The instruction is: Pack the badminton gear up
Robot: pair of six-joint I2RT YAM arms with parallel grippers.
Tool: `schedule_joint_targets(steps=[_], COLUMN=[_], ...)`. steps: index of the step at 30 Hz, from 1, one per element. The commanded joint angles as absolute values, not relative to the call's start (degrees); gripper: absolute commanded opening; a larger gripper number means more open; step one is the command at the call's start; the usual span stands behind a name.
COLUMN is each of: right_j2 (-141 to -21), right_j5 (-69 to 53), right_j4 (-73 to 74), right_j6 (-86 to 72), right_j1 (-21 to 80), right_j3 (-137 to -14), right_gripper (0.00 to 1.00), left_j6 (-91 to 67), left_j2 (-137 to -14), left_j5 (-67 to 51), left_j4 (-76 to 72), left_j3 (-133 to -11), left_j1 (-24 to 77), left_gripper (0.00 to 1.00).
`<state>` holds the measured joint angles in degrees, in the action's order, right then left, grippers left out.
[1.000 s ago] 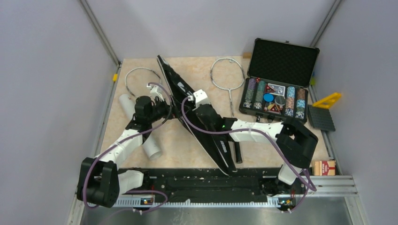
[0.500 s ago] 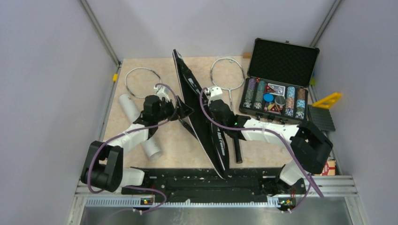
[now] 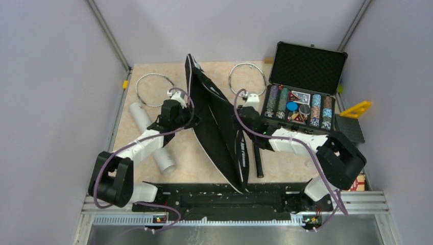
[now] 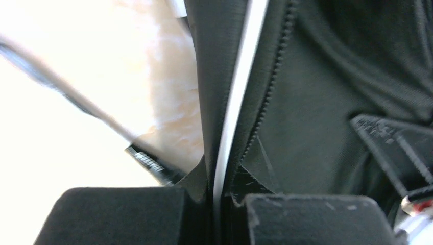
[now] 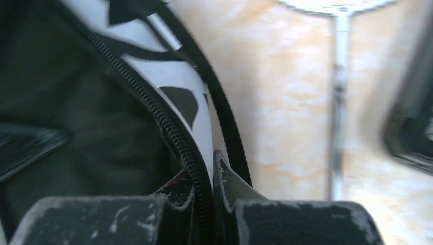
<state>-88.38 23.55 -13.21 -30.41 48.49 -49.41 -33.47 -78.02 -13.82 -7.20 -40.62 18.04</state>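
- The white tube (image 3: 166, 161) lies on the surface (image 3: 186, 163) at the left, partly under the left arm and outside the bag.
- One white-framed racket (image 3: 153, 90) rests just beyond the tube. Its head, shaft and the start of its black handle show, and it is unpacked.
- The left pincer (image 4: 218, 217) is clenched on the left lip of the bag. In its wrist view the white-piped edge and zipper run straight down between the two pads.
- The black bag (image 3: 219, 122) is at the middle of the surface, held up between the two arms with its narrow end toward the near edge. A second ago it lay slanted and nearly flat, with both arms crowded close to it. Since then the arms have drawn apart, and the wide end now gapes with the dark lining showing.
- I take that as the mouth being spread ready for loading. Nothing from the kit looks to be inside yet, so the packing is at an early stage.
- The right pincer (image 5: 212, 219) is clamped on the opposite lip, with zipper teeth and the black-and-white panel squeezed between its pads.
- The second racket (image 3: 247, 77) lies just right of the bag, its head at the far side and its black handle toward the near edge, part hidden by the right arm.
- With both pincers busy holding the mouth, one will probably have to let go to fetch a racket, and the opening may sag shut.
- The open case of poker chips (image 3: 306, 66) stands at the far right.
- I cannot spot any shuttlecocks.
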Motion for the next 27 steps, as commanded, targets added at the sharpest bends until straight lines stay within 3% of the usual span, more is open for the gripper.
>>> schedule_joint_targets(steps=[1, 7, 14, 18, 22, 24, 27], right_j2=[-84.18, -84.06, -85.33, -85.21, -81.94, -80.12, -77.65], right_j5=[27.86, 25.11, -5.29, -15.22, -12.11, -6.96, -1.51], right_j4=[-9.30, -8.95, -22.64, -25.05, -20.20, -16.73, -13.59], right_j6=[-39.60, -40.57, -26.19, -22.99, -20.79, -19.81, -19.19], right_j1=[39.98, 34.38, 34.37, 34.37, 34.21, 34.20, 33.65], right_j3=[-46.30, -43.32, -44.21, -46.02, -47.12, -47.11, -45.87], right_gripper=[0.00, 0.07, 0.47, 0.60, 0.74, 0.88, 0.94], left_j6=[-28.16, -25.65, -22.26, -20.31, -18.92, -18.42, -17.74], left_j2=[-71.43, -68.11, -71.69, -76.38, -79.91, -81.14, -81.87], left_j5=[4.49, 15.81, 8.25, 6.15, 6.08, 6.32, 5.58], left_j4=[3.79, 10.20, 6.01, 7.33, 9.66, 10.76, 10.25], left_j3=[-44.17, -45.20, -49.09, -54.18, -58.57, -59.89, -60.38], left_j1=[17.70, 17.67, 17.67, 17.62, 17.67, 17.67, 17.67], left_gripper=[0.00, 0.00, 0.00, 0.00, 0.00, 0.00, 0.00])
